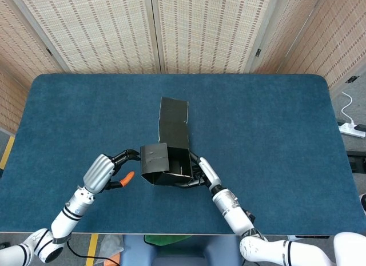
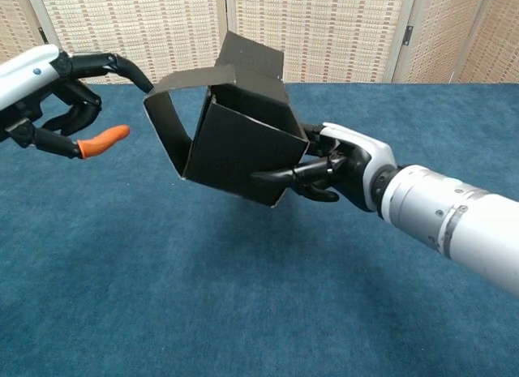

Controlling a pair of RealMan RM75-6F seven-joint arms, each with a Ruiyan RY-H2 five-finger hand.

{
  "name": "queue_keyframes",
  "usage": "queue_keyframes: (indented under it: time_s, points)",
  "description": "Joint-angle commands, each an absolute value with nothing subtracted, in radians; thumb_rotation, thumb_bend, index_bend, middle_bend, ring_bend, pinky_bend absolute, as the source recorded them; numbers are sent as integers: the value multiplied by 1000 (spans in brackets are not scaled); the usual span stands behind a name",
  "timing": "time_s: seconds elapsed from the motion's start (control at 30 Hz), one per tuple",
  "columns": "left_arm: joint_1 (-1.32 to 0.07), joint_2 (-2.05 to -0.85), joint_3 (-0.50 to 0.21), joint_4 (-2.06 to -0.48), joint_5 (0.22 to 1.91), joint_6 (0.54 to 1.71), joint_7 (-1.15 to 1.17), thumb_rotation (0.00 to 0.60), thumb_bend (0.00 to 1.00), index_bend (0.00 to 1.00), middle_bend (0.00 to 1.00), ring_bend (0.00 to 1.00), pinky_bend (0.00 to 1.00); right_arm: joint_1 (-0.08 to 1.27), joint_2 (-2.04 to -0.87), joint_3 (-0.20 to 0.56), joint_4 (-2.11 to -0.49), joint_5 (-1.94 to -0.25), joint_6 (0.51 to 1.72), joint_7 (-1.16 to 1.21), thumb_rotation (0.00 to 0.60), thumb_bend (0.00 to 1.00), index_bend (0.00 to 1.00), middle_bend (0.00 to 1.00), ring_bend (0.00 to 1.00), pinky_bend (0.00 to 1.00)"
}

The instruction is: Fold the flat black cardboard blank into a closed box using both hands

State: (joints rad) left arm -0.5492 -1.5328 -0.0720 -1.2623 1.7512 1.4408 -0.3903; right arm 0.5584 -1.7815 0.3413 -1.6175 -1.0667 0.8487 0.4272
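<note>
The black cardboard box [image 1: 169, 161] is partly formed and held off the table, its open side facing up. In the chest view the box [image 2: 243, 150] hangs at centre. My right hand [image 1: 200, 172] grips its right wall from beside and below; the chest view shows this hand [image 2: 340, 168] with fingers along the lower edge. One long flap [image 1: 173, 118] sticks out away from me. The left side flap [image 2: 166, 122] curves over the box's left side. My left hand [image 1: 107, 170] has its fingers spread, and a fingertip [image 2: 139, 75] touches that flap's upper bend. It holds nothing.
The blue table [image 1: 274, 123] stretches wide on all sides of the box. Woven screens [image 1: 200, 26] stand behind its far edge. A white power strip [image 1: 350, 127] lies on the floor to the right.
</note>
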Motion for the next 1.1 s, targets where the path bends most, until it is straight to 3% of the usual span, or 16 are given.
queue_keyframes:
  time_s: [0.03, 1.1]
  points:
    - [-563, -1527, -72, -1280, 1764, 1442, -398, 600, 428, 378, 398, 858, 932, 559, -1792, 330, -1611, -1076, 852, 431, 600, 127, 574, 653, 749, 1000]
    - [-693, -1539, -4, -1203, 1894, 1391, -241, 600, 404, 377, 382, 849, 924, 587, -1901, 257, -1470, -1175, 910, 364, 600, 127, 574, 652, 749, 1000]
